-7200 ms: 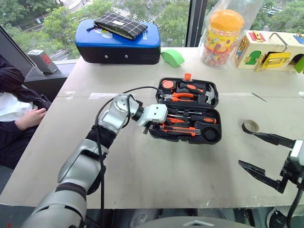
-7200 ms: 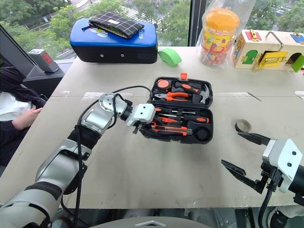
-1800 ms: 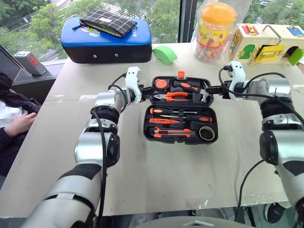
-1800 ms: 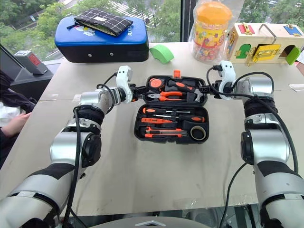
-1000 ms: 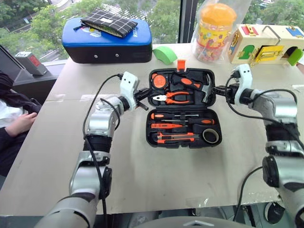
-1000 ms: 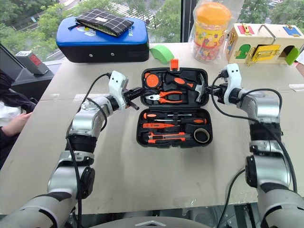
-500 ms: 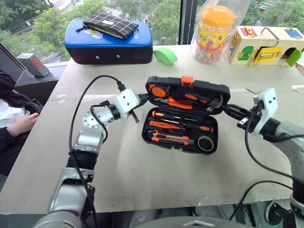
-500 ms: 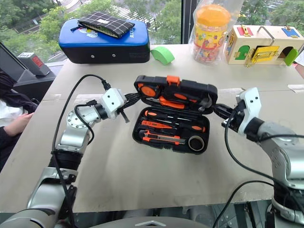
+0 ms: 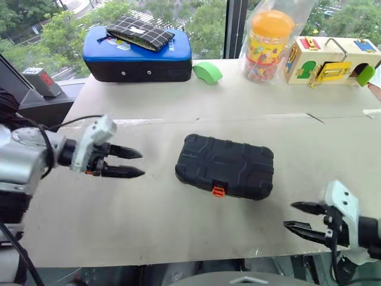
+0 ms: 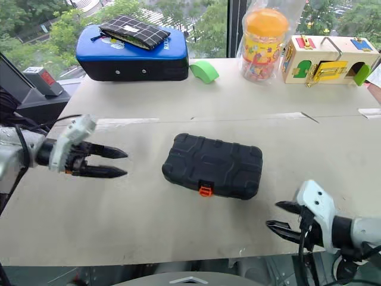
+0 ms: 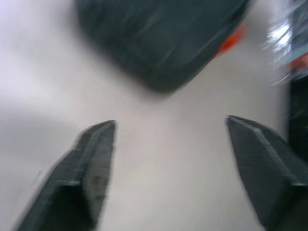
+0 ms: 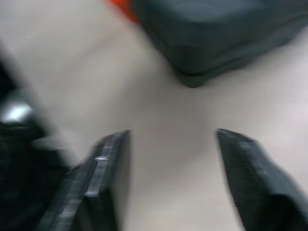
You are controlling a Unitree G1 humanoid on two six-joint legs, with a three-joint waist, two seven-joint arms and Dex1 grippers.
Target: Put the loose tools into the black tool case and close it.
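Two open hands flank shut black tool case [image 9: 225, 166]

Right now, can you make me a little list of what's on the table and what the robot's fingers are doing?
black tool case: shut, lying flat mid-table, orange latch tab on its near edge
left gripper: fingers open, holding nothing, off to the case's left, not touching it
right gripper: fingers open, holding nothing, near the table's front edge
far side of table: blue-topped case with a checked pouch, green arch-shaped block, orange-lidded jar, wooden latch box
loose tools: none lying out on the table
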